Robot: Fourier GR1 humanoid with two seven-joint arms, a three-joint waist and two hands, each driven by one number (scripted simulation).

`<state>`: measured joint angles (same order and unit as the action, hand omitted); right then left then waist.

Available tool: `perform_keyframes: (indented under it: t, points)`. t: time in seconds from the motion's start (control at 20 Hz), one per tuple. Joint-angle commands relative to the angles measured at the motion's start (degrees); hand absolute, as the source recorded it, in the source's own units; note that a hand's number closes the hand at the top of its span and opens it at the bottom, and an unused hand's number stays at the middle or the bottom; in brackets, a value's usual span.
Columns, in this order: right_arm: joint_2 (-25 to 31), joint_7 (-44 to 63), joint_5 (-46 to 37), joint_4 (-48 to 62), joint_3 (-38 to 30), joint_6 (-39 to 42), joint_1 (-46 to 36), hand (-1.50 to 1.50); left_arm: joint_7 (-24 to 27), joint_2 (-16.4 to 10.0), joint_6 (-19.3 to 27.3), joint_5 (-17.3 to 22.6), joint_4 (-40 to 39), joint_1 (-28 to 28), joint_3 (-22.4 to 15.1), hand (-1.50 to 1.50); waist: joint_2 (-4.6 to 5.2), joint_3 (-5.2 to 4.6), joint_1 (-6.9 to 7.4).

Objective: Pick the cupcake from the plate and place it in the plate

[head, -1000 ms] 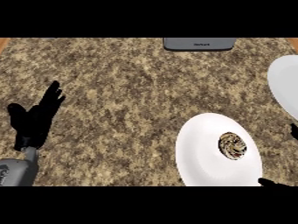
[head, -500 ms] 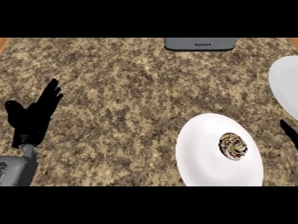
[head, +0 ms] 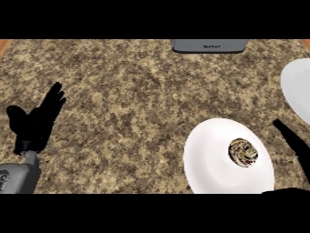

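A cupcake [head: 243,152] with brown and cream swirls sits on the near white plate [head: 211,159] at the lower right of the counter. A second white plate [head: 305,93] lies at the right edge, cut off by the view. My right hand [head: 303,152] comes in from the lower right corner with straight fingers, just right of the near plate and apart from the cupcake. At the left my left hand [head: 35,123] rests open, fingers up, holding nothing.
A grey appliance [head: 207,45] stands at the counter's far edge. The speckled brown counter [head: 130,100] stretches between the hands. Wooden strips show at the top corners.
My right hand has moved up and in from the lower right corner, closer to the near plate's right rim. The left hand has barely shifted.
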<state>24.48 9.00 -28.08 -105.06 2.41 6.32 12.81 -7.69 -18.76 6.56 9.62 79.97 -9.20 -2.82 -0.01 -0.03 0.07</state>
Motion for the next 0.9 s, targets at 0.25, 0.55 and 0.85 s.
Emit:
perform_keyframes:
  t: [0.25,0.55,0.85]
  points:
    - [-3.1,12.1,-6.6,-1.3,5.1,7.8,-5.0,-1.50,-1.5,2.5,0.2,-2.9,4.0,2.7,-0.3,0.00,-0.05,0.02,0.07]
    - [-5.7,9.4,-9.9,6.2,3.8,8.6,-9.3,-1.50,-3.5,1.6,-4.2,-2.5,4.7,2.2,3.5,0.00,-0.02,0.03,0.00]
    - [-7.5,8.7,-12.9,13.2,3.4,8.9,-13.9,-1.50,-3.0,5.2,-3.0,-4.9,0.8,-1.8,3.3,0.00,0.02,0.03,-0.03]
